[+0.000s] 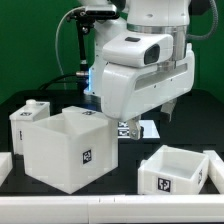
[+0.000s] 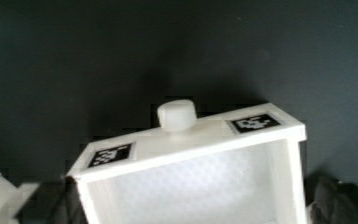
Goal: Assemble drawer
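- Closest to the camera in the exterior view, the drawer (image 1: 186, 183) sits upright on the black table (image 1: 125, 178), near and at the exterior view's right. It is open-topped and empty, with a square tag on its near face.
- At the exterior view's left stands the taller white casing (image 1: 45, 155), well apart from the drawer. A small white block (image 1: 27, 120) lies just behind it.
- My gripper (image 1: 168, 106) hangs above the table, farther back than the drawer, near the marker board (image 1: 138, 127). Its fingers are spread, and nothing visibly hangs from it.
- The wrist view shows a white open tray in its lower middle, which I judge to be the drawer (image 2: 211, 142). A round knob (image 2: 176, 114) stands between two tags on its rim face. My fingertips are not clearly shown here.
- By my judgement, assembly has hardly begun. The drawer is outside the casing, not yet gripped, and must be grasped and slid in.
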Robot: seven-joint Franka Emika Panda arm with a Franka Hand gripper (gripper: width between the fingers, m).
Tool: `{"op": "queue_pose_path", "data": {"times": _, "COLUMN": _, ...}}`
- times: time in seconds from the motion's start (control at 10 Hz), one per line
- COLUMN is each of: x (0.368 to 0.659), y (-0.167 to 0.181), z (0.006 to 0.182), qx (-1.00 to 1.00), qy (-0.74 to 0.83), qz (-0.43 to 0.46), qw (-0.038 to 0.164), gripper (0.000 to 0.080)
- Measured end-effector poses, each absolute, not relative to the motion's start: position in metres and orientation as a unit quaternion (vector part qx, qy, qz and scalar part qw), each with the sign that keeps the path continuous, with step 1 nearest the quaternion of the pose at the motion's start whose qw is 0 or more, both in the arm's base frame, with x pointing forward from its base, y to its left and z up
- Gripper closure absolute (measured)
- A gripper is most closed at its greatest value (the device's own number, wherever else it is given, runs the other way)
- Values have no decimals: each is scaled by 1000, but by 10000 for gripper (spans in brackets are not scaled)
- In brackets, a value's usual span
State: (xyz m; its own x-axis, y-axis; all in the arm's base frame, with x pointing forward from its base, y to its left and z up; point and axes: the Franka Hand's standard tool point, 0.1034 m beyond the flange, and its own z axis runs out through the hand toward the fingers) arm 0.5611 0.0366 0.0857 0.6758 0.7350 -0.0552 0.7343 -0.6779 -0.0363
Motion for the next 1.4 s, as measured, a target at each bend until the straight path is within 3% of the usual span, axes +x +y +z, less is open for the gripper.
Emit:
{"op": "queue_pose_path", "data": {"times": 0.4, "x": 562, "y": 39, "z": 87, "qx": -915, "qy": -403, "qz": 31, "qw": 5, "gripper": 150}}
{"op": "queue_pose_path", "data": {"times": 0.6, "x": 570, "y": 64, "z": 103, "qx": -902, "qy": -432, "qz": -4, "qw": -14, "gripper": 150}}
{"op": "queue_pose_path", "data": {"times": 0.9, "x": 556, "y": 104, "z": 88, "qx": -889, "qy": -454, "qz": -51, "qw": -21, "gripper": 150}}
{"op": "queue_pose_path", "data": {"times": 1.3, "x": 553, "y": 102, "z": 85, "qx": -889, "qy": -455, "qz": -45, "qw": -19, "gripper": 150}}
{"op": "queue_pose_path", "data": {"times": 1.4, "x": 547, "y": 99, "z": 71, "qx": -887, "qy": -459, "qz": -50, "qw": -17, "gripper": 150}}
